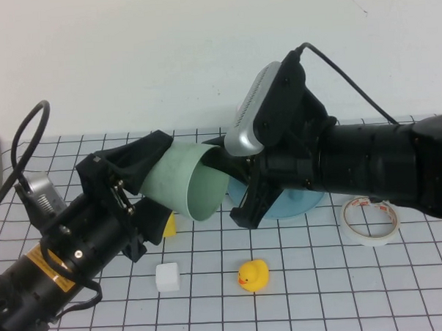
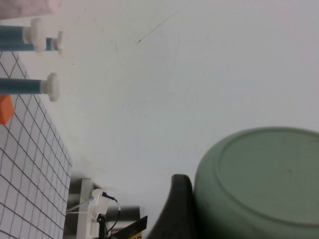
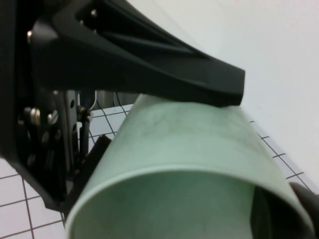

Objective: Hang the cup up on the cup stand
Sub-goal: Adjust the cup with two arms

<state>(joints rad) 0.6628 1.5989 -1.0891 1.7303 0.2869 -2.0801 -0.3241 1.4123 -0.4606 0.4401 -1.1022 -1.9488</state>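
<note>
Midair, the left claw (image 1: 159, 184) grips the cup (image 1: 190, 183) by its sides while the right claw (image 1: 240, 190) pinches its rim, shut

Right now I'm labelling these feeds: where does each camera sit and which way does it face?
High view: raised, angled down at the table; both arms show, left gripper and right gripper at the cup.
Left wrist view: past the cup's base toward the cup stand.
Right wrist view: into the cup's mouth, left gripper's finger above.
All share the cup.
</note>
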